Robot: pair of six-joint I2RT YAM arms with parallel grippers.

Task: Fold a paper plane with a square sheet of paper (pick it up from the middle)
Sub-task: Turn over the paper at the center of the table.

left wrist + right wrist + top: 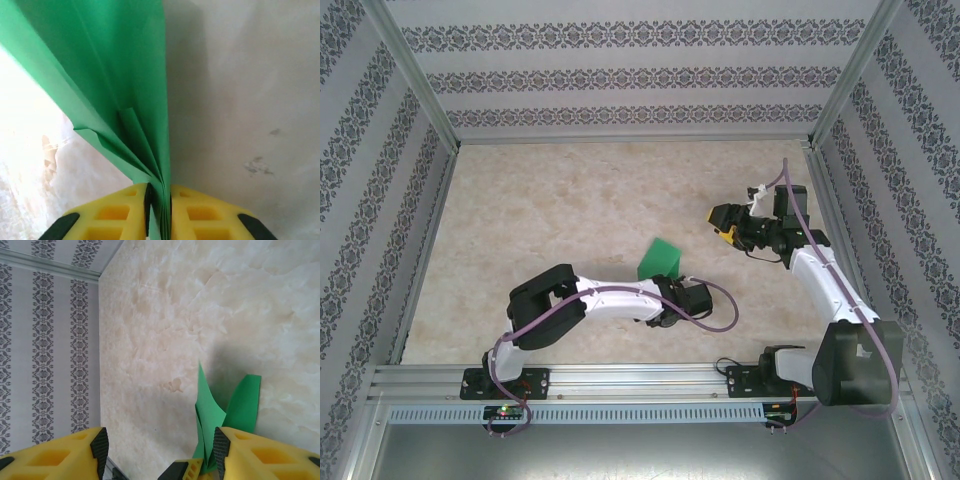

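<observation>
Tabletop (570, 200), green paper (125, 75) within left hand (159, 195)

The paper (125, 75) is bright green, the fingers (120, 215) yellow and black, the table (570, 200) marbled beige, the walls (620, 70) grey floral-striped.

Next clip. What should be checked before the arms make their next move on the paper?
1. Grip: left gripper shut on the folded green paper: ok.
2. Free arm: right gripper open, nothing between its fingers: ok.
3. Spacing: right gripper apart from the paper in the top view: ok.
4. Layers lying flat together: not ok, they fan apart beyond the fingers.
5. Creases even and sharp: cannot tell.
</observation>
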